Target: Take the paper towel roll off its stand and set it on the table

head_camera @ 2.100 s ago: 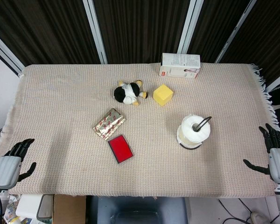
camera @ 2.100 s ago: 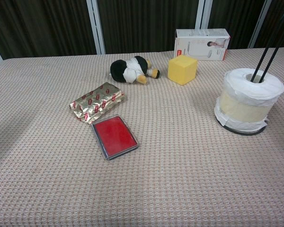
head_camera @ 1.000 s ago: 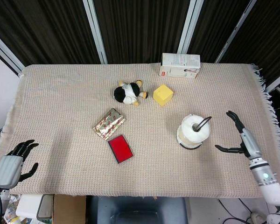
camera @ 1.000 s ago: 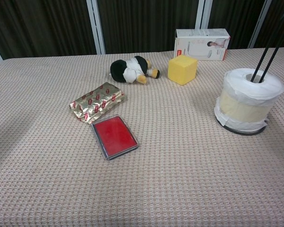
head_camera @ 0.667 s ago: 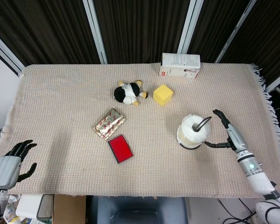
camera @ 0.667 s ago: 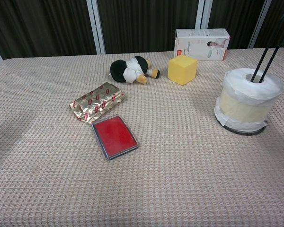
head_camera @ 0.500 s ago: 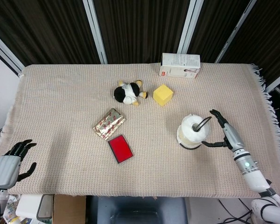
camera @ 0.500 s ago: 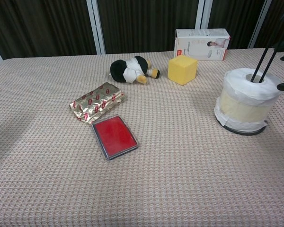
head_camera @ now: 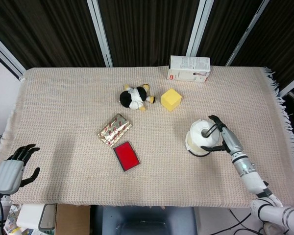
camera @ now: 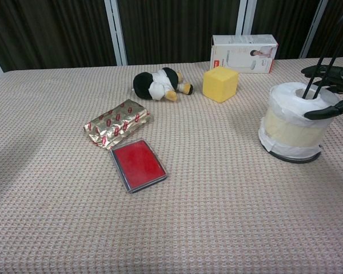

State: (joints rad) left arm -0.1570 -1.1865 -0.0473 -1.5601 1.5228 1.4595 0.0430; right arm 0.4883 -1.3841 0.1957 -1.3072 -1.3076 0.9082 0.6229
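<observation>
The white paper towel roll (head_camera: 201,138) (camera: 297,119) stands upright on its black wire stand (camera: 330,47) at the right of the table. The stand's post (head_camera: 213,129) rises through the roll's core. My right hand (head_camera: 225,139) (camera: 335,91) is at the roll's right side with its fingers spread. The fingers (camera: 315,69) reach over the top rim and the thumb lies along the near side; I cannot tell if they press on it. My left hand (head_camera: 12,167) hangs off the table's front left corner, holding nothing, fingers apart.
A plush cow (head_camera: 135,97), a yellow cube (head_camera: 170,99) and a white box (head_camera: 188,68) lie behind the roll. A foil blister pack (head_camera: 115,129) and a red case (head_camera: 126,156) lie mid-table. The woven cloth (head_camera: 63,107) has a fringed right edge.
My right hand has come in from the table's right edge to the roll, and its fingers now reach around it. The roll and the left hand have stayed put.
</observation>
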